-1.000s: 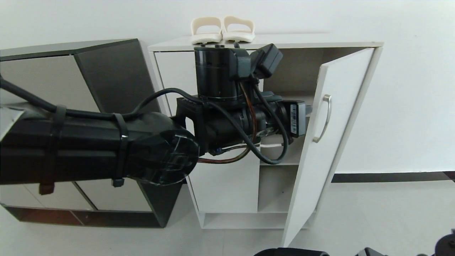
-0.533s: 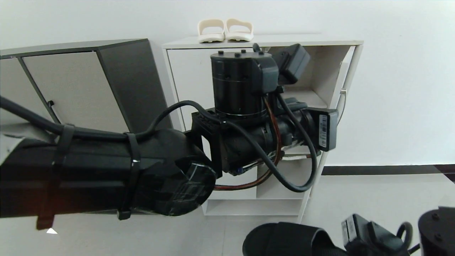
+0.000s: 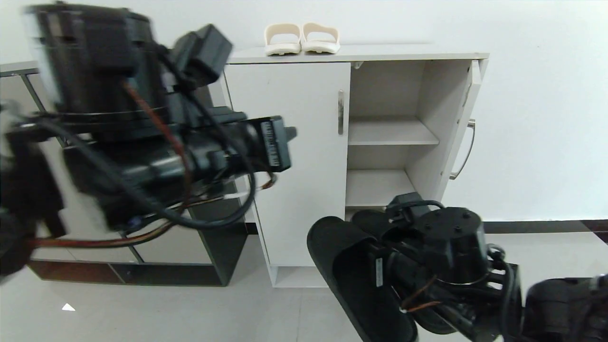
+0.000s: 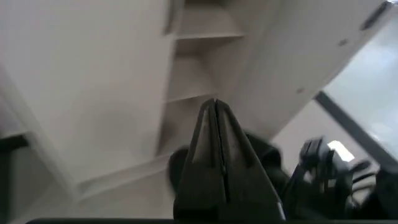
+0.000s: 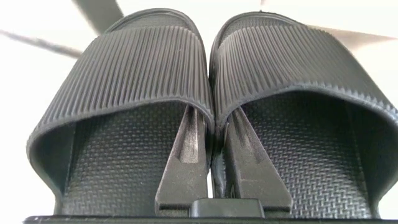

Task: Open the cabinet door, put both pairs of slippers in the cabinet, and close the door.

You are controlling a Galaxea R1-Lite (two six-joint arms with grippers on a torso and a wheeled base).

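Left gripper (image 4: 216, 115), fingers pressed together, swung off to upper left; door (image 3: 476, 76) stood open. Right gripper (image 5: 213, 118) rose at lower right, fingers pinching black slippers (image 3: 351, 266) before shelves (image 3: 375, 187): insertion likely next. White slippers (image 3: 302, 39) sat atop cabinet (image 3: 403, 52).

The left arm (image 3: 142, 156) was black, built from a thick drum-shaped joint and blocky housings. Black cables (image 3: 209, 223) looped loose under it beside a thin reddish-brown wire (image 3: 95, 240), and a barcode label (image 3: 272, 142) sat on its end face. A black boxy camera (image 3: 203, 47) rode beside the drum. The left gripper (image 4: 216, 106) had black fingers tapering to a narrow point. The right arm (image 3: 546, 304) was black too, with a round cap (image 3: 449, 228) dotted with small screws, a small white label (image 3: 378, 271) and an orange wire (image 3: 418, 298). The right gripper (image 5: 213, 115) had two black wedge-shaped fingers (image 5: 185, 155), each grooved down its length.
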